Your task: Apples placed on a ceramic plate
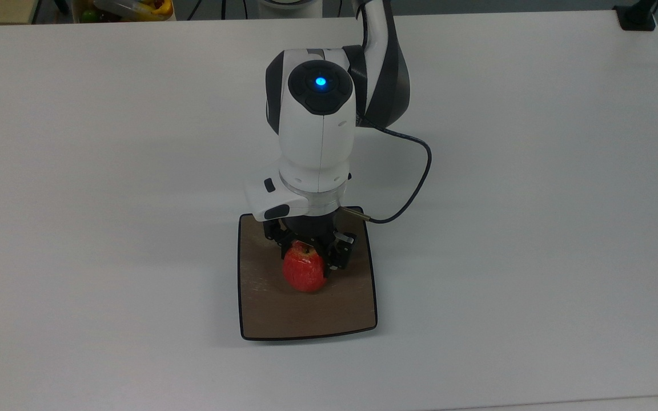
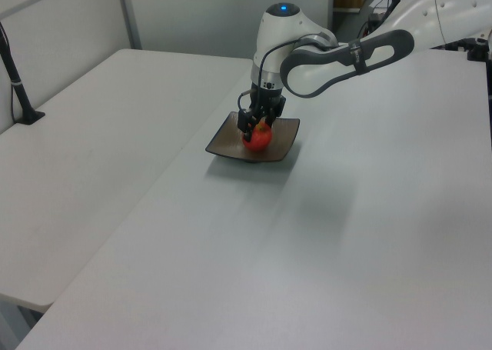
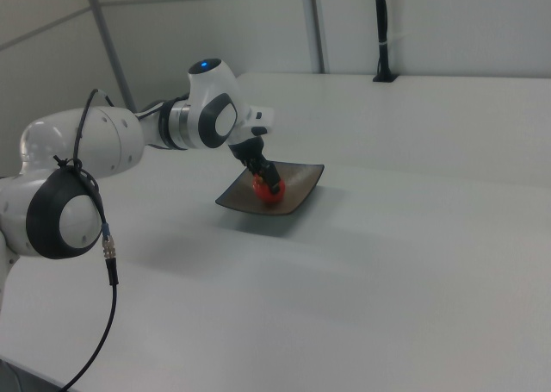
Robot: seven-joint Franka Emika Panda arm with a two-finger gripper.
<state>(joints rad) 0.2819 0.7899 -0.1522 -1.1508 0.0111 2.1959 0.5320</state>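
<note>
A small red apple point(image 1: 304, 273) point(image 2: 257, 138) point(image 3: 263, 191) sits low over the middle of the square brown ceramic plate point(image 1: 272, 311) point(image 2: 223, 143) point(image 3: 297, 194). My gripper point(image 1: 306, 260) point(image 2: 257, 127) point(image 3: 267, 181) reaches down from above and is shut on the apple, its black fingers point(image 1: 334, 257) clasping the apple's sides. The stem and greenish dimple peek out at the apple's top, just under the gripper body. Whether the apple touches the plate cannot be told.
The plate lies on a wide white table point(image 1: 534, 228). A black cable point(image 1: 414, 182) loops from the wrist on the top view's right. A black post base point(image 1: 634, 17) stands at the far right corner, and a bin of fruit point(image 1: 129, 8) beyond the far left edge.
</note>
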